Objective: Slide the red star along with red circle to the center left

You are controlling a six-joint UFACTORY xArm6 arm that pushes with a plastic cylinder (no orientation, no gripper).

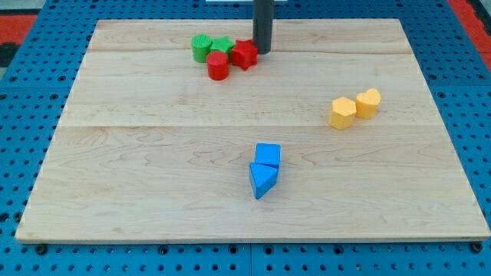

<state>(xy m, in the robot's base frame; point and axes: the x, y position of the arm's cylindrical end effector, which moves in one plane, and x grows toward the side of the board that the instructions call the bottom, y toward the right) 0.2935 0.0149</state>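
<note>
The red star lies near the view's top, a little left of centre. The red circle stands just to its lower left, touching it. My tip sits right against the red star's right side. The dark rod rises straight up from there out of the view's top. Two green blocks lie just left of the red ones: a green circle and a green star, pressed against the red star and red circle.
A yellow hexagon and a yellow heart sit together at the view's right. Two blue blocks, a blue cube-like one and a blue triangle, lie below centre. The wooden board rests on a blue pegboard.
</note>
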